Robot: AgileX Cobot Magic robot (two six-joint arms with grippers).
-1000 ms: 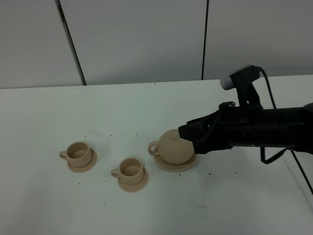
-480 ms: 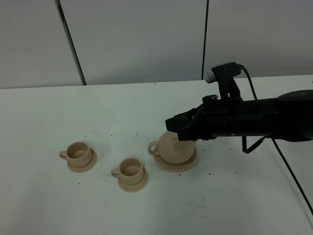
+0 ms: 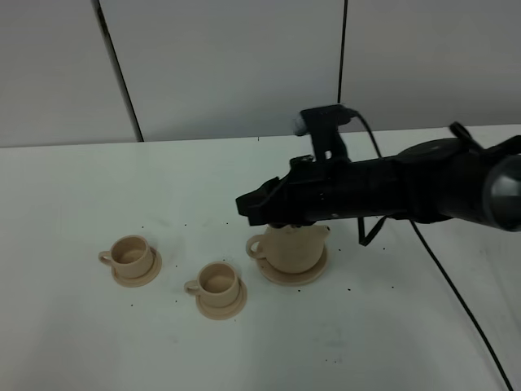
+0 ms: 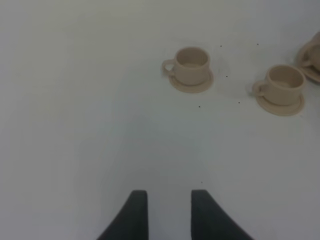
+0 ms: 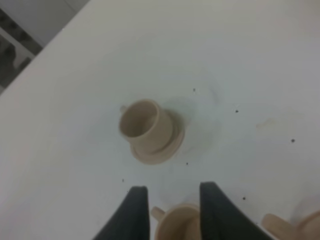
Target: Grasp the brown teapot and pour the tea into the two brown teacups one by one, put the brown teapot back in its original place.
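Note:
The brown teapot (image 3: 291, 249) stands on its wide saucer, the original place (image 3: 295, 277), right of centre on the white table. My right arm reaches across above it, hiding its lid. My right gripper (image 3: 246, 204) hovers just left of and above the teapot's handle. It is open and empty in the right wrist view (image 5: 172, 202). The two brown teacups sit on small saucers, one at the left (image 3: 131, 256) and one nearer the teapot (image 3: 218, 284). Both show in the left wrist view (image 4: 190, 64) (image 4: 284, 84). My left gripper (image 4: 169, 205) is open and empty, well back from the cups.
The white table (image 3: 391, 342) stretches to a grey panelled wall (image 3: 236, 65) behind. The right arm's cable (image 3: 456, 285) trails over the right of the table. Small dark specks dot the surface around the cups.
My right arm has swept left across the teapot; its gripper went from the teapot's right side to beyond its handle side. Teapot and cups have not moved.

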